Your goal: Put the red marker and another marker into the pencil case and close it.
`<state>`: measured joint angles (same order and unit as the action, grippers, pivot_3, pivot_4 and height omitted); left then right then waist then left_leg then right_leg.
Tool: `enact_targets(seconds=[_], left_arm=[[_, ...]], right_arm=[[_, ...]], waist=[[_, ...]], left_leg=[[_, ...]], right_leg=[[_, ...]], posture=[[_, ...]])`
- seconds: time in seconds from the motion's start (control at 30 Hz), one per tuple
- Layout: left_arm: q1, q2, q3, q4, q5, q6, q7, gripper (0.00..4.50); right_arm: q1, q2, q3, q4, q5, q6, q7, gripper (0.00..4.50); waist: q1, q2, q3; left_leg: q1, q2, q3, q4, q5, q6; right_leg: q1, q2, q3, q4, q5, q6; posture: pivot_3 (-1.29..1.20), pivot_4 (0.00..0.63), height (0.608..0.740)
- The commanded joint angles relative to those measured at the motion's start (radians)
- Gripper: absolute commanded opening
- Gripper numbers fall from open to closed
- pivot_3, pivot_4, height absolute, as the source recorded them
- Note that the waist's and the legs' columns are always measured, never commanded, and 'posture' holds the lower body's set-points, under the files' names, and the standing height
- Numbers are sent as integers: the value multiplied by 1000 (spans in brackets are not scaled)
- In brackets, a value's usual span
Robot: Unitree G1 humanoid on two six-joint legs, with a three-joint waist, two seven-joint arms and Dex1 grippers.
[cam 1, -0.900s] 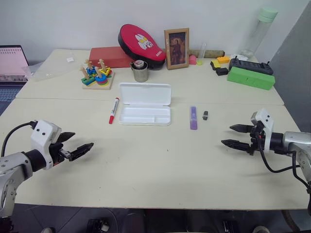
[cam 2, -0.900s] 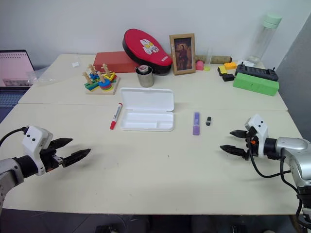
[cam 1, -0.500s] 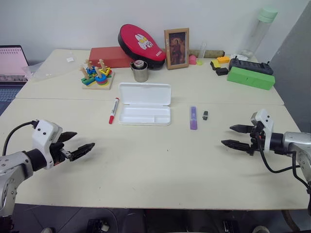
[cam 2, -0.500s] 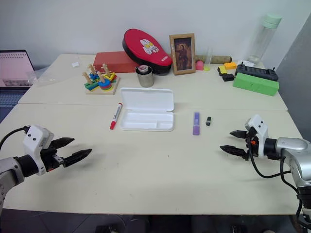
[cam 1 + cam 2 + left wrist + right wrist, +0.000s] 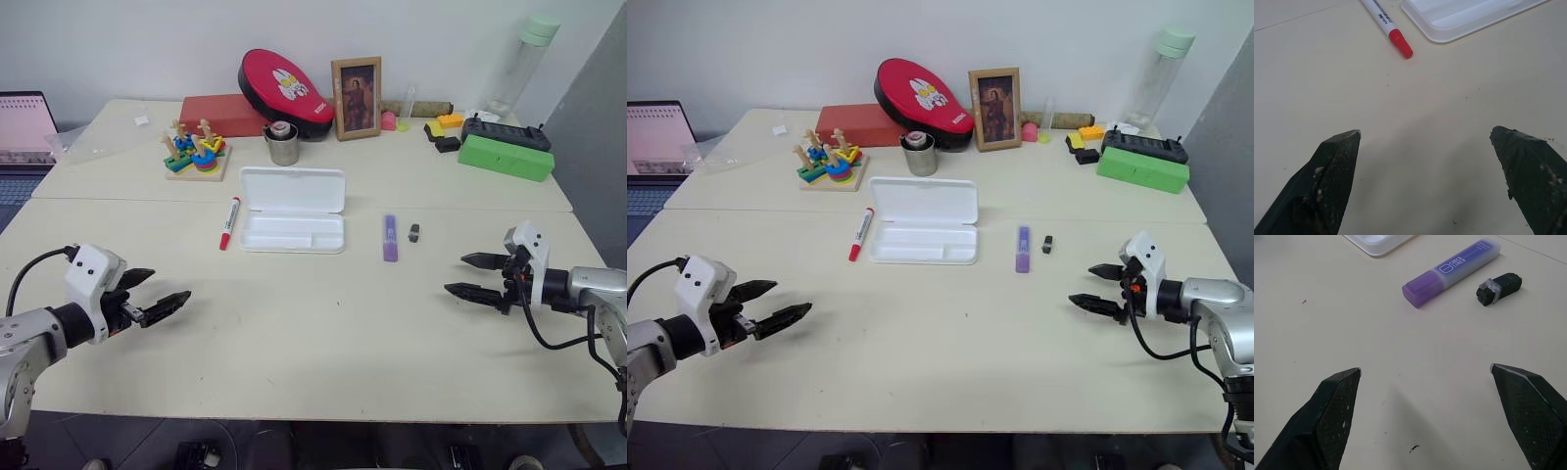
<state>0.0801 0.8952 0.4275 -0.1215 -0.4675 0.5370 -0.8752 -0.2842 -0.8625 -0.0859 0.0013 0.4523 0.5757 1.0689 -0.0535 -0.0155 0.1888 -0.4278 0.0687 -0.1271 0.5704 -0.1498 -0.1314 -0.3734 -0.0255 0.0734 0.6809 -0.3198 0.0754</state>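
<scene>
Smooth cream table (image 5: 323,333); flat white plastic pencil case (image 5: 292,210) open; both pointed black hands (image 5: 157,293) (image 5: 476,277) spread, empty.

The right hand (image 5: 1425,377) hangs over the bare cream counter (image 5: 1400,396), its two black fingers (image 5: 1327,416) spread wide with nothing between them. Ahead of them lies the purple marker (image 5: 1452,271), flat on the counter. Just beside it, apart from it, sits a small dark grey object (image 5: 1498,289), perhaps a cap. A corner of the white pencil case (image 5: 1376,242) shows past the marker
</scene>
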Motion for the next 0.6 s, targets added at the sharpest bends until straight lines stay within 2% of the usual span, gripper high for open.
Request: enact_targets(seconds=[0.03, 0.17, 0.27, 0.43, 0.6], left_arm=[[-11, 0, -4, 2, 17, -22, 3, 4500], [-36, -24, -56, -12, 45, -57, 14, 4500], [-81, -56, -100, -49, 26, -57, 12, 4500], [-165, -120, -200, -139, -15, -30, 4, 4500], [-238, -205, -257, -211, -63, 7, 45, 4500]], right_arm=[[-12, 2, -10, -32, -2, -15, -5, 4450], [-98, 40, 48, -63, 10, -9, 23, 4450], [-242, 131, 155, -29, -22, -15, 32, 4450], [-499, 337, 352, 188, -164, -96, 30, 4450], [-641, 494, 454, 455, -282, -220, 40, 4450]], waist=[[0, 0, 0], [-1, 0, 0], [-7, 0, 0], [-12, 0, 0], [2, 0, 0]], left_leg=[[0, 0, 0, 0, 0, 0], [0, 0, 0, 0, 0, 0], [0, 0, 0, 1, 0, 0], [0, 2, 0, 2, 0, 0], [-1, 1, -1, 1, 0, 0]], right_leg=[[0, 0, 0, 0, 0, 0], [0, 0, 0, 0, 0, 0], [0, 0, 0, 1, 1, 1], [0, 2, 0, 1, 3, -1], [0, 2, -1, 1, 4, -3]], posture=[[0, 150, 740], [0, 150, 740], [0, 150, 740], [0, 150, 740], [0, 150, 740]])
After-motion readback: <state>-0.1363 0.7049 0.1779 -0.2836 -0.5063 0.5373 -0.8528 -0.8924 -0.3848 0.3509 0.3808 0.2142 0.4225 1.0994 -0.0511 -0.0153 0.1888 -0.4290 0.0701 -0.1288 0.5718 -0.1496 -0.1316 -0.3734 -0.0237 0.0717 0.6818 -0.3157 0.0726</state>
